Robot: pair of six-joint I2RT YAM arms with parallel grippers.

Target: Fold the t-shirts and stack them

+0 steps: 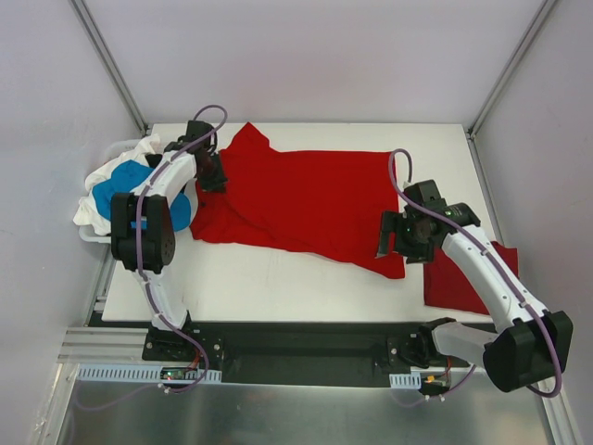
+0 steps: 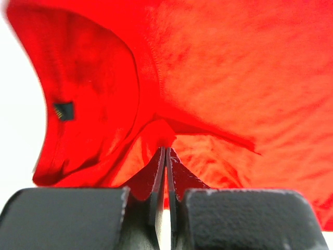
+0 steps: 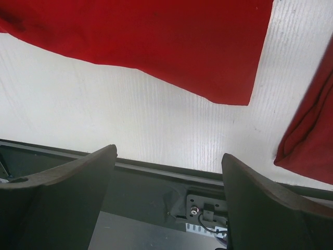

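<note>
Spread red t-shirt (image 1: 306, 199) lies wrinkled across the middle of the bench (image 1: 278, 278), reaching from the far left part towards the near right, with one sleeve pointing at the far edge. Folded red t-shirt (image 1: 463, 273) sits at the right edge near the near right corner, apart from the spread one with a strip of bare bench between them. Blue and white t-shirts (image 1: 120, 190) are bunched in a heap hanging over the left edge. My left gripper (image 1: 211, 171) is at the left end of the spread shirt, jaws together and clamped on a pinch of red cloth. My right gripper (image 1: 400, 236) is over the shirt's near right corner, jaws wide apart with nothing between them. The bench top is matte white with a faint ribbed grain. The walls (image 1: 306, 56) around it are plain pale grey, with slanting metal frame posts (image 1: 107, 60) at the far corners. A black rail (image 1: 306, 345) carrying both arm bases runs along the near edge. Only the left wrist view shows the neck opening and a small dark neck label (image 2: 63, 110) inside it, with the pinch just beside the collar seam. Only the right wrist view shows the shirt's hem corner lying flat and the ribbed bench under it. From the top view I cannot tell how high the right gripper is off the cloth.
</note>
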